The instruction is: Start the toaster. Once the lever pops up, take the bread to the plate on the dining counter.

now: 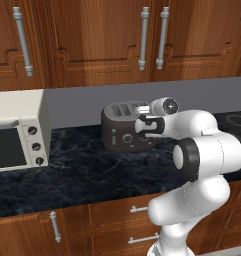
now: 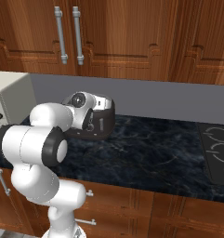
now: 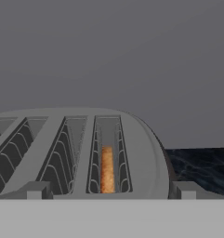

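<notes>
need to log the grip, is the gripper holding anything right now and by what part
Nothing is held. The gripper is open above the toaster, and the bread sits untouched in a slot.

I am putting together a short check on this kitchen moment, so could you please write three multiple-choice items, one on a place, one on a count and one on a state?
1. Where does the bread sit?
A. In a slot of the toaster
B. Flat on the counter
C. Inside the toaster oven

2. How many round knobs show on the toaster oven's front in the left base view?
A. One
B. Three
C. Five

3. How do the jaws of the gripper stand?
A. Shut on the bread
B. Shut on nothing
C. Open, holding nothing

Answers:
1. A, as the hand view shows the tan slice standing on edge in the rightmost slot.
2. B, as three dark knobs stand in a column beside the glass door.
3. C, as the two finger tips stand far apart to either side of the slot.
</notes>
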Robot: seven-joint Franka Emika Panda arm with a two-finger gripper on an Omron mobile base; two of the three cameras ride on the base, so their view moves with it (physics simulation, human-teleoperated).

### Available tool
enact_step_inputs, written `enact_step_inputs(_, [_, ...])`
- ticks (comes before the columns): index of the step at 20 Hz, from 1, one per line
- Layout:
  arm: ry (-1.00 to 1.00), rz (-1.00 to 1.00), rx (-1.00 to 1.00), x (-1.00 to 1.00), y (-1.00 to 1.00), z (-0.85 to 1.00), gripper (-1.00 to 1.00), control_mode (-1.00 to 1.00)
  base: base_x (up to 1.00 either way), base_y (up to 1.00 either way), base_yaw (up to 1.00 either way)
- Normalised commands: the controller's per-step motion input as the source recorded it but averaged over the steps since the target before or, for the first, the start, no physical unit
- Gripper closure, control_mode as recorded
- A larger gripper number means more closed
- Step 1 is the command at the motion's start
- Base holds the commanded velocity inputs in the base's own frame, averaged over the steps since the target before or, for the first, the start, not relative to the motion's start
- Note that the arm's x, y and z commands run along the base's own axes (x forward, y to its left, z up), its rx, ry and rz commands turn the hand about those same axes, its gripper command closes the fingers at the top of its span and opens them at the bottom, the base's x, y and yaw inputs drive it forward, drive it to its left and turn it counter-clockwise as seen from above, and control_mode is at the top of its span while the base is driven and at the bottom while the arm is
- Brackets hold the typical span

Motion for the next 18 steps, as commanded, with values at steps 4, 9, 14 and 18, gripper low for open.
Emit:
enact_step_inputs(4, [0.00, 0.00, 0.00, 0.00, 0.00, 0.00, -1.00, -1.00, 0.00, 0.00, 0.00])
enact_step_inputs(9, [0.00, 0.00, 0.00, 0.00, 0.00, 0.00, -1.00, -1.00, 0.00, 0.00, 0.00])
enact_step_inputs(14, [0.00, 0.00, 0.00, 0.00, 0.00, 0.00, -1.00, -1.00, 0.00, 0.00, 0.00])
enact_step_inputs(18, [0.00, 0.00, 0.00, 0.00, 0.00, 0.00, -1.00, -1.00, 0.00, 0.00, 0.00])
